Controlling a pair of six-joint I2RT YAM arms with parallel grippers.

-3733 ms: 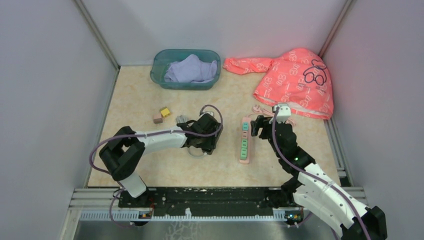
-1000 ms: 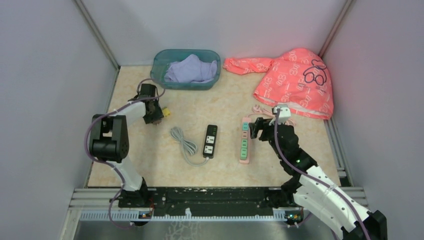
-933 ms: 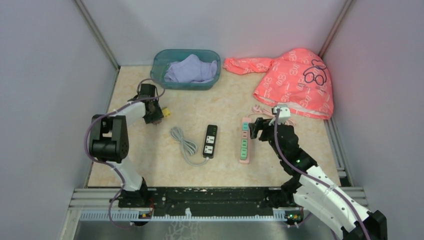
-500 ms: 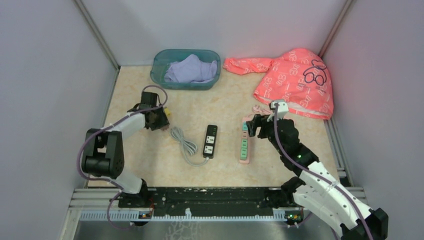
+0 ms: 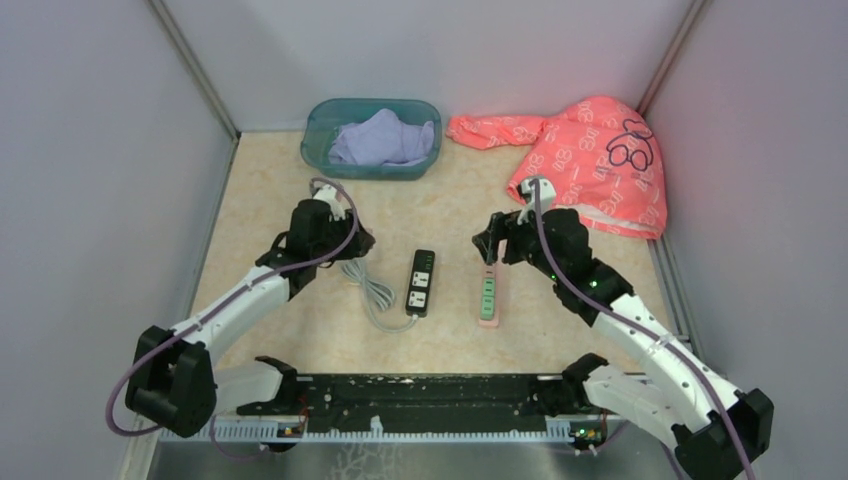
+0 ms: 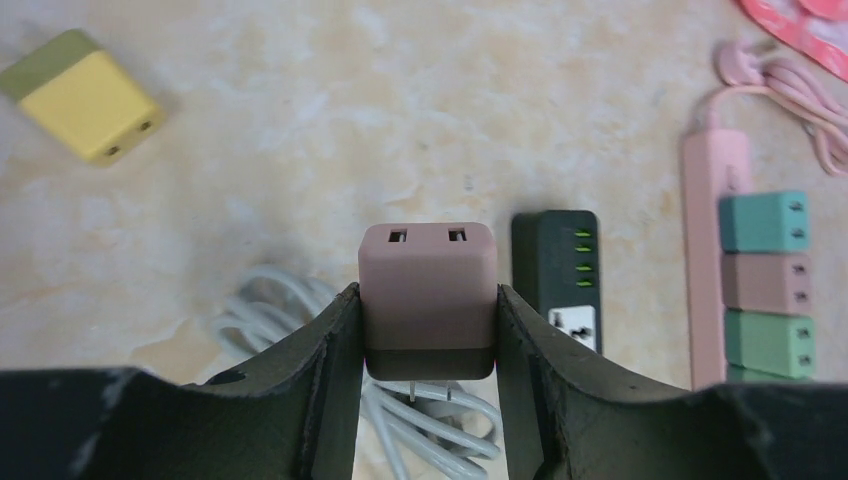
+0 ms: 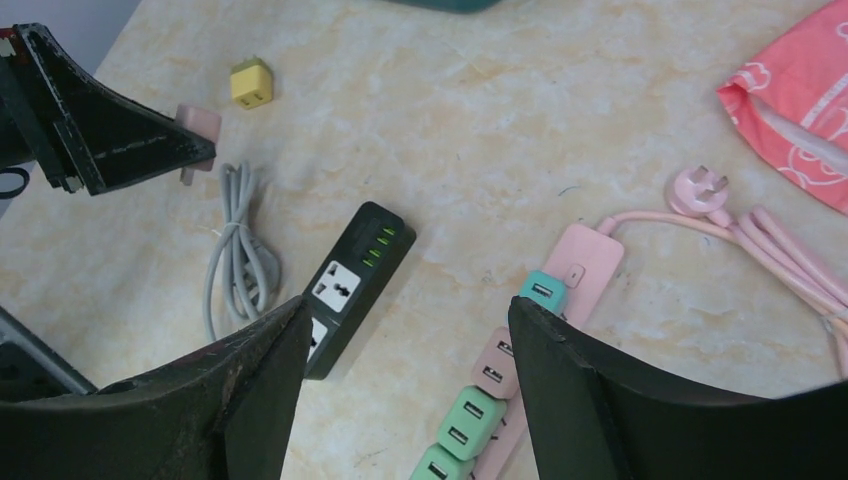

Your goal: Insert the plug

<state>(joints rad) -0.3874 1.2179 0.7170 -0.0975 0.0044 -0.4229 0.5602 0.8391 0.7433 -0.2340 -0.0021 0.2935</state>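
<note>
The pink power strip [image 5: 488,295] is lying with its long axis running from the arms toward the far wall, with coloured cube adapters [image 7: 470,420] sitting along it. The right gripper [image 5: 492,240] is hovering over its far end, jaws spread wide around nothing. The black power strip [image 5: 421,283] is lying roughly parallel just left of it, its sockets facing up. The left gripper [image 6: 427,300] is clamping the pink cube plug [image 6: 428,262] by its sides, prongs pointing down over the coiled grey cable [image 6: 260,305]. The black power strip is lying to this gripper's right, nearer this arm, and is probably the target. No brand or lettering is showing legibly.
</note>
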